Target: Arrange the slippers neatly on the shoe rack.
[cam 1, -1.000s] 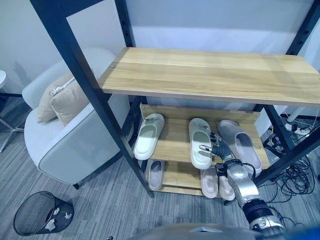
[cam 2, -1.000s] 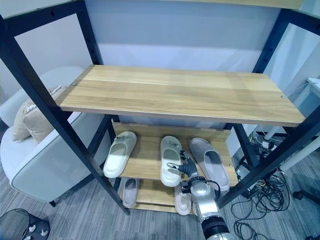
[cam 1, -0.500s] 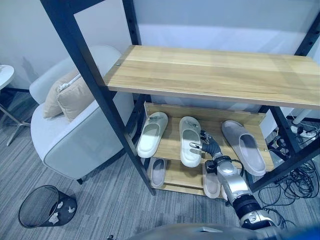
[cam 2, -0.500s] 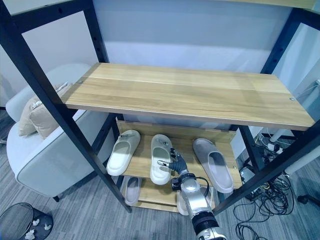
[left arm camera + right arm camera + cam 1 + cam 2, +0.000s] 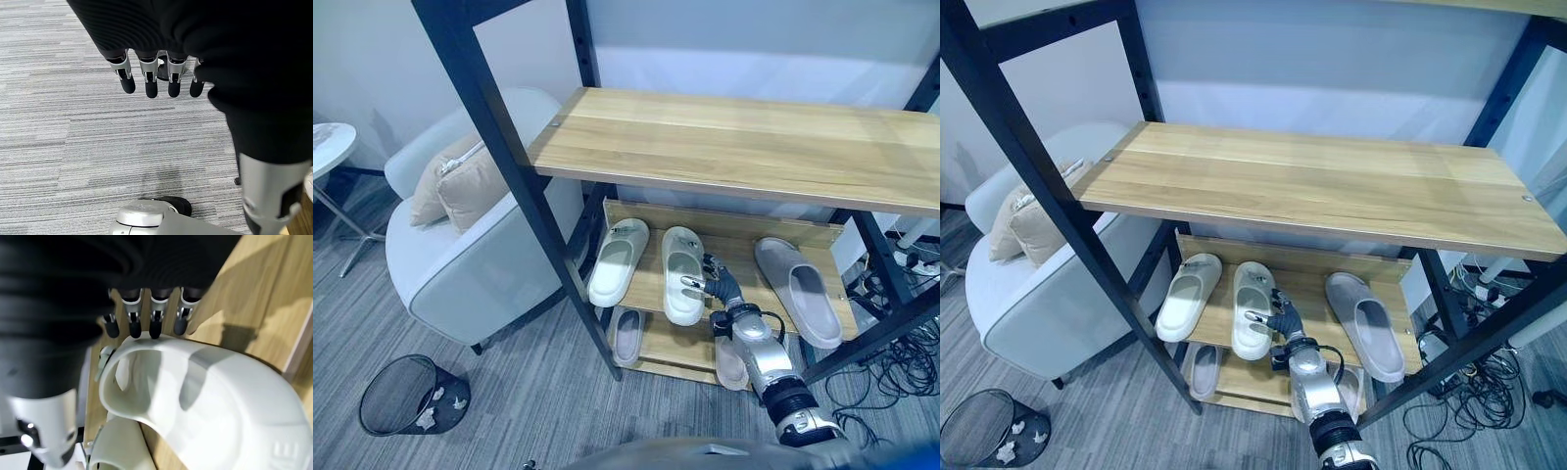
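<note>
Holding 3 slippers, the rack's (image 5: 724, 147) middle shelf (image 5: 744, 279) carries a white pair and a grey one (image 5: 800, 291); the right hand (image 5: 720, 286), fingers straight, touches the inner white slipper (image 5: 681, 275). Left hand (image 5: 161, 73) hangs relaxed over carpet (image 5: 58, 127).

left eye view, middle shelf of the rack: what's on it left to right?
white slipper → white slipper → right hand, against that white slipper's right edge → grey slipper.
</note>
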